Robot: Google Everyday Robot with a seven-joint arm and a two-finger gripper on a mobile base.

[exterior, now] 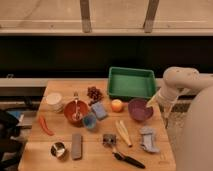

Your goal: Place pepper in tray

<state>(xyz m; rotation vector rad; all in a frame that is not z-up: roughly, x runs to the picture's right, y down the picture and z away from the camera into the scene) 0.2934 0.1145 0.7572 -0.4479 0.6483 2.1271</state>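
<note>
The pepper (45, 126) is a slim red-orange chili lying on the wooden table (100, 155) near its left edge. The tray (131, 82) is a green rectangular bin at the back right of the table, and nothing shows inside it. My white arm (176, 82) comes in from the right. My gripper (152, 101) hangs at the table's right side, just right of the purple bowl and in front of the tray's right corner. It is far from the pepper.
Between pepper and tray lie a white cup (54, 100), a red-brown bowl with a spoon (76, 111), dark grapes (94, 93), a blue sponge (99, 110), an orange fruit (117, 105) and a purple bowl (139, 109). Pale yellow strips (123, 132), a metal cup (58, 149) and a black-handled tool (125, 159) lie nearer the front.
</note>
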